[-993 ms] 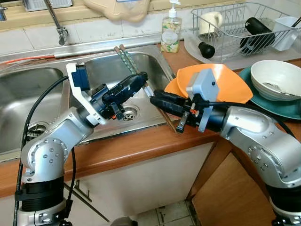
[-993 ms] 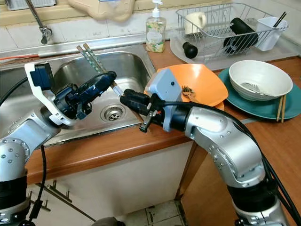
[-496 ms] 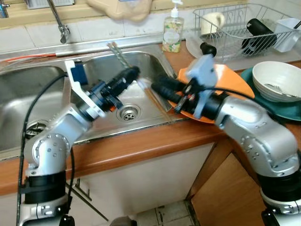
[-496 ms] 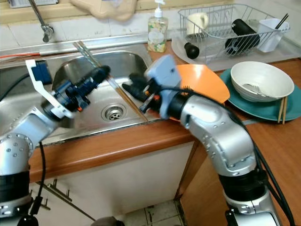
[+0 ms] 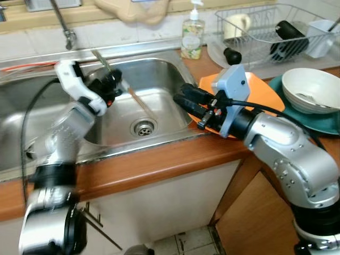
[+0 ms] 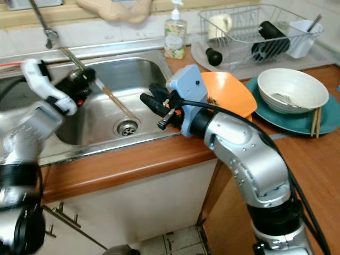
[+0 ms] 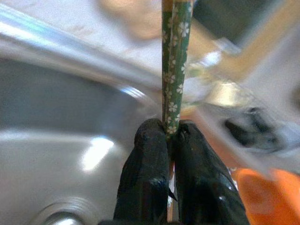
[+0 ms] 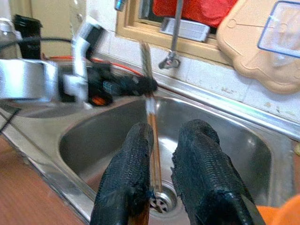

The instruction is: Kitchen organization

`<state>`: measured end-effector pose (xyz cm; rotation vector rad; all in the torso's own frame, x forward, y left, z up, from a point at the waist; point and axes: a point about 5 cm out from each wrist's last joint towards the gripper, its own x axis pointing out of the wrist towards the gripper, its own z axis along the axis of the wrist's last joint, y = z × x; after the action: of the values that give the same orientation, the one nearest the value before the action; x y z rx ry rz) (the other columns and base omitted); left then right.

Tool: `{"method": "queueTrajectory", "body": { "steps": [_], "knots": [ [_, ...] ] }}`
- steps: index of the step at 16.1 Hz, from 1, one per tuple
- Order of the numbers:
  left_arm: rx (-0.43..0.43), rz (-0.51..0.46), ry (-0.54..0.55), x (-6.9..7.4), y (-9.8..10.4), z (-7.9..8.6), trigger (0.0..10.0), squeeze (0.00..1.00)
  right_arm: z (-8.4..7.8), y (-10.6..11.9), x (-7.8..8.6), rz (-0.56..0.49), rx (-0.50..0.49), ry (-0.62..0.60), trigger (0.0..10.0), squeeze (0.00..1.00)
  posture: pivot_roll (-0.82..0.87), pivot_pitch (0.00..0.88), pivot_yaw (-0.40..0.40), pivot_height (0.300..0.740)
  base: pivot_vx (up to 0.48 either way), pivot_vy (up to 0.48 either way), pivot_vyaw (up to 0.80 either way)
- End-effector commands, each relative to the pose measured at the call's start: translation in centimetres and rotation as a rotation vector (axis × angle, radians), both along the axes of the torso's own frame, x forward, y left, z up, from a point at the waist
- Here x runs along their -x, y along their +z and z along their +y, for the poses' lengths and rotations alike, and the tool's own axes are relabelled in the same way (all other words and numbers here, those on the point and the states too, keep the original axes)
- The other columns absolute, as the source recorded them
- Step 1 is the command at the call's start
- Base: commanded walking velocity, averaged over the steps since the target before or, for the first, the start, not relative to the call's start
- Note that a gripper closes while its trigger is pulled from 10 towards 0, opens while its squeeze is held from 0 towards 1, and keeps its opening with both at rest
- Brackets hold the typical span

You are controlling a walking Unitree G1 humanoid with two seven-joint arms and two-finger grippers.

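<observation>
A pair of green flower-patterned chopsticks [image 7: 176, 61] is clamped between the fingers of my left gripper [image 7: 171, 136]. That gripper [image 5: 111, 82] hangs over the back left of the steel sink basin [image 5: 164, 71], and the chopsticks [image 5: 139, 101] slant down toward the drain [image 5: 143, 127]. My right gripper [image 5: 183, 98] is open over the basin's right side, in front of the orange plate [image 5: 260, 90]. In the right wrist view its fingers [image 8: 126, 173] stand apart with nothing held, and the chopsticks [image 8: 151, 110] are farther off.
A soap bottle [image 5: 191, 34] stands behind the sink. At the back right is a dish rack [image 5: 265, 26]. A white bowl [image 5: 311, 87] sits on a teal plate [image 5: 324, 125], and another pair of chopsticks [image 6: 314, 121] lies there. The faucet [image 5: 61, 21] is at the back left.
My left gripper has swung left and back over the sink, taking the chopsticks with it. The right gripper has barely moved, now apart from the chopsticks.
</observation>
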<state>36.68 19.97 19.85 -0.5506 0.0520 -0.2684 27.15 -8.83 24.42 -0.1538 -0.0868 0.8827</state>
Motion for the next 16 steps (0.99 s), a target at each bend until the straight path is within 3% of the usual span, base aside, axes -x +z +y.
{"method": "queueTrajectory", "body": {
  "steps": [1,2,3,6,8,9,12,13,14,15,16],
  "knots": [
    [-0.017,0.071,0.053,-0.8,-0.3,0.1,10.0,0.16,0.1,-0.1,0.3,-0.001,0.011,-0.013,10.0,0.0,-0.06,0.0,0.094,0.74,0.0,0.0,0.0],
    [-0.008,0.144,0.067,-1.4,-0.8,-0.3,10.0,1.0,0.2,-0.1,0.3,0.004,0.008,-0.037,10.0,0.0,-0.07,0.0,0.093,0.74,0.0,0.0,0.0],
    [-0.054,0.194,0.05,-1.9,-1.4,-1.0,10.0,1.0,0.2,-0.3,0.2,0.026,-0.014,-0.092,10.0,0.0,-0.07,0.0,0.09,0.74,0.0,0.0,0.0],
    [-0.076,0.228,0.07,-2.2,-1.8,-1.1,10.0,1.0,0.2,-1.0,0.2,0.091,-0.046,-0.167,10.0,0.0,-0.07,0.0,0.089,0.74,0.0,0.0,0.0],
    [-0.123,0.16,0.044,-2.6,-0.8,-1.2,10.0,1.0,0.1,-1.1,0.2,0.112,-0.079,-0.218,10.0,0.0,-0.07,0.0,0.081,0.74,0.0,0.0,0.0],
    [-0.175,0.12,0.034,-2.5,-0.4,-1.2,10.0,1.0,0.0,-1.0,0.0,0.088,-0.08,-0.255,10.0,0.0,-0.06,0.0,0.074,0.74,0.0,0.0,0.0],
    [-0.518,-0.064,0.075,-1.8,0.9,-0.6,10.0,1.0,-0.7,-0.2,-0.9,0.035,-0.138,-0.416,10.0,0.0,-0.06,0.0,0.069,0.74,0.0,0.0,0.0],
    [-0.566,-0.116,0.092,-1.6,1.4,-0.6,10.0,0.96,-0.7,0.0,-0.9,0.032,-0.143,-0.409,10.0,0.0,-0.06,0.0,0.067,0.74,0.0,0.0,0.0],
    [-0.614,-0.266,0.112,-0.6,3.2,-0.9,10.0,0.44,-1.4,0.9,-1.1,0.0,-0.2,-0.464,10.0,0.0,-0.06,0.0,0.06,0.74,0.0,0.0,0.0],
    [-0.623,-0.3,0.104,-0.2,3.6,-1.1,10.0,0.44,-1.6,1.1,-1.1,-0.001,-0.211,-0.462,10.0,0.0,-0.06,0.0,0.057,0.74,0.0,0.0,0.0],
    [-0.634,-0.37,0.063,0.9,4.0,-1.6,10.0,0.11,-2.3,1.5,-1.1,-0.022,-0.248,-0.499,10.0,1.0,-0.06,0.0,0.057,0.74,0.0,0.0,0.0]
  ]
}}
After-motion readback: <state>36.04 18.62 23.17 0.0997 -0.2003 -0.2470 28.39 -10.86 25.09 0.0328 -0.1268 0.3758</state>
